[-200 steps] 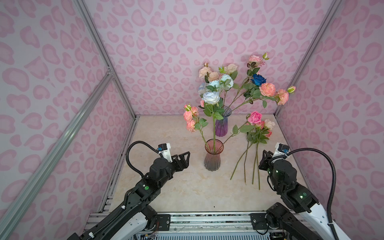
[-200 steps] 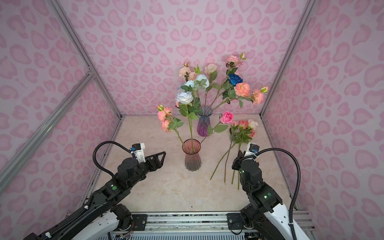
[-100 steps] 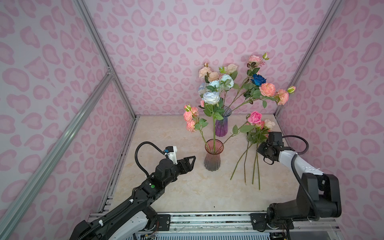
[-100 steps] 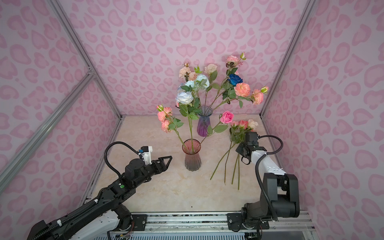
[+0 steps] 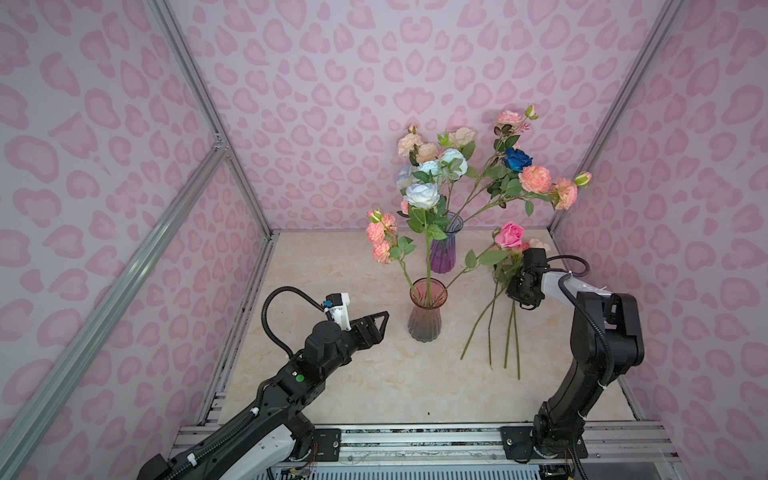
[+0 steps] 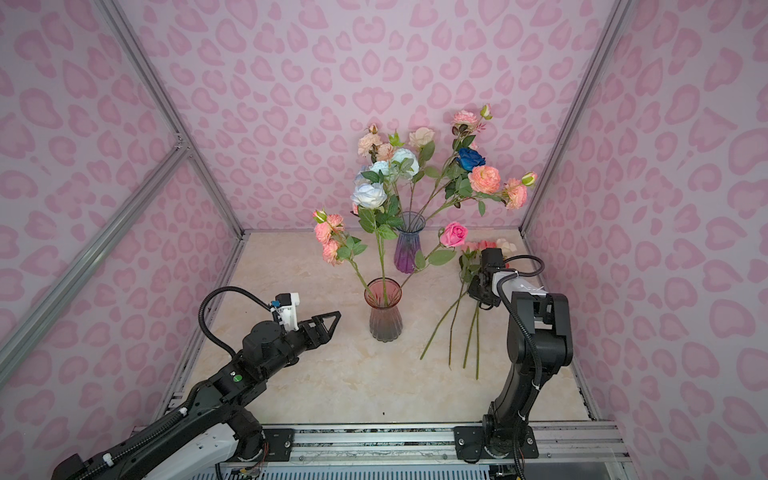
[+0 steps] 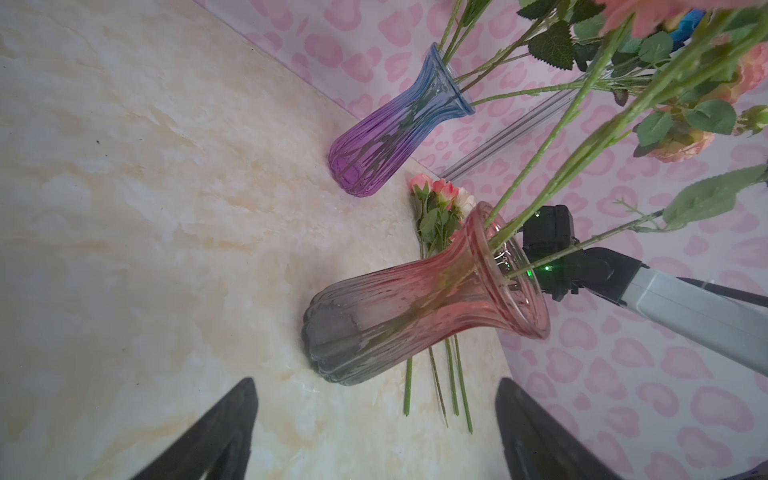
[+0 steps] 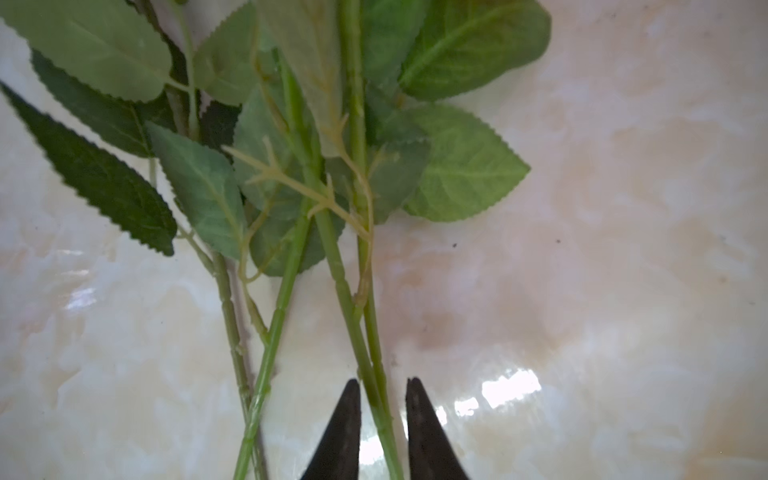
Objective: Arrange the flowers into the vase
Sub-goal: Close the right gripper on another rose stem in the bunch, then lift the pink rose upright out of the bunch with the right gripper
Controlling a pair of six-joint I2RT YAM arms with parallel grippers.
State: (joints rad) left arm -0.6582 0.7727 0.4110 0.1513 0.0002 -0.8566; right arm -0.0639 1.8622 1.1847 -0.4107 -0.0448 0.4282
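Four loose flowers (image 5: 491,328) lie on the table (image 5: 374,374) at the right, stems fanned towards the robot's base and pink and cream blooms at the far end. The rest stand in two ribbed glass vases. Three stems are in the pink-to-grey vase (image 5: 424,320) and a fuller bunch, with the single deep blue rose (image 5: 516,159), is in the purple-to-blue vase (image 5: 442,253) behind it.

Your right gripper (image 8: 381,382) is down over the loose stems, on the bare lengths just below the leaves (image 8: 465,166). Its jaws stand narrowly apart with two stems between them. You cannot tell from the wrist view whether they press on either stem. Your left gripper (image 7: 376,380) hovers near the pink-to-grey vase with its jaws spread wide and nothing in them.

Judge these flowers as light, with thin, smooth plastic stems that look springy and likely to roll or twist in a pinch. The bloom end probably outweighs the rest, so a low hold may let the head swing. Take one stem only, on bare stem close under the lowest leaves. The leaves look soft and will not bear a grip. The glass vases could tip if a stem drags on the rim.

No brand, label or writing can be read anywhere.
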